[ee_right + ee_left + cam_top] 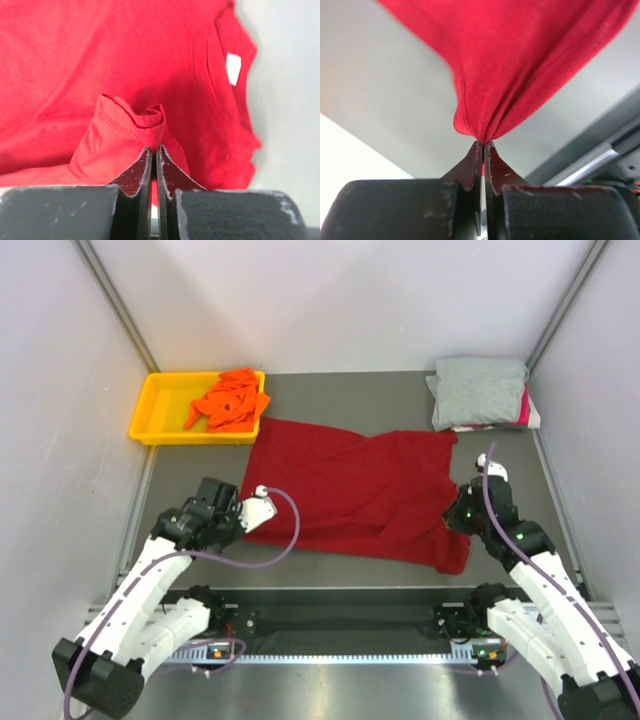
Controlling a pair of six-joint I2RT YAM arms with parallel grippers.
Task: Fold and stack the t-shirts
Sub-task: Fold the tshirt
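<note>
The dark red t-shirt [355, 490] lies spread across the middle of the table. My left gripper [243, 512] is shut on its near left edge; in the left wrist view the cloth [520, 65] hangs bunched from the closed tips [483, 144]. My right gripper [458, 508] is shut on the shirt's right side; in the right wrist view a folded hem [135, 125] is pinched between the tips [153, 148], with the neck label [233, 67] beyond. The orange t-shirt [230, 400] lies crumpled in the tray. The grey t-shirt [478, 390] lies folded on the pink one [522, 406] at the back right.
The yellow tray [160, 410] stands at the back left. White walls close in the table on the left, right and back. A metal rail [350, 620] runs along the near edge between the arm bases.
</note>
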